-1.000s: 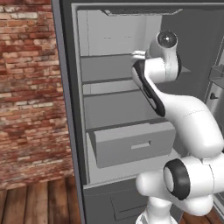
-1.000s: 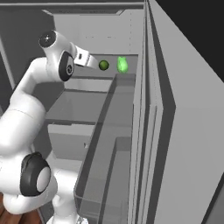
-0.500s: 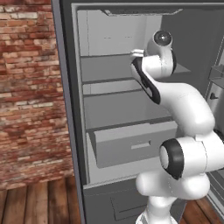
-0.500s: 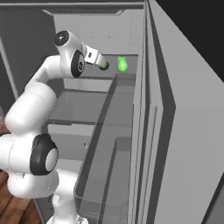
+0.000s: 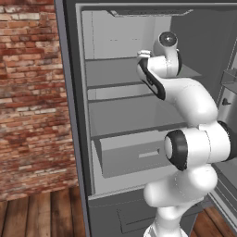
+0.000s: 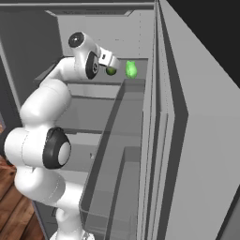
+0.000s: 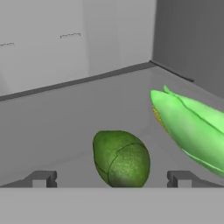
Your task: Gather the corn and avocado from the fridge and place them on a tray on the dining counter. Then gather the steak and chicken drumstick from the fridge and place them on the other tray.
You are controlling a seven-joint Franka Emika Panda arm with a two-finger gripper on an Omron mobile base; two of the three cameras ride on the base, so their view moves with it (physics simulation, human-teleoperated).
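Avocado (image 7: 121, 158) lies on a fridge shelf (image 7: 65, 122) between the open tool's (image 7: 111, 178) fingertips, corn (image 7: 192, 127) beside it.

I see an open grey fridge (image 5: 125, 115) with bare shelves and a drawer (image 5: 132, 157), a red brick wall (image 5: 30, 97) beside it, and a wooden floor (image 5: 44, 215).

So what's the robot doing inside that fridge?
It's reaching its arm onto an upper fridge shelf to get food. Its gripper is open and lined up with a dark green avocado, which sits between the two fingertips but isn't grabbed yet. A bright green ear of corn lies next to the avocado on the same shelf. Nothing has been picked up at this moment.
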